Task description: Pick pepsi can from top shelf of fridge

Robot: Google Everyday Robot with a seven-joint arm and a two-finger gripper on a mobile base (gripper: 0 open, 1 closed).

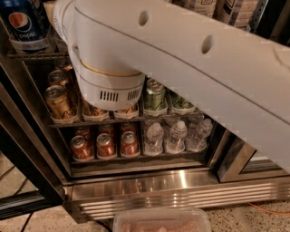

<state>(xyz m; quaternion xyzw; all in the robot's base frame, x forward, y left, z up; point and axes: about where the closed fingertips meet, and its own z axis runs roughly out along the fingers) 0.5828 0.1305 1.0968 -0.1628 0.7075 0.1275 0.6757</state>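
Note:
The blue pepsi can stands at the far left of the top shelf, in the upper left corner of the camera view. My white arm crosses the view from the right. Its round wrist joint hangs in front of the middle rack, just right of the can. The gripper itself is out of view, past the top edge or behind the arm. The fridge shows its ribbed steel base below.
Copper-gold cans and green cans fill the middle rack. Red cans and small water bottles sit on the lowest rack. Pale cans stand top right. A clear plastic tub lies on the floor.

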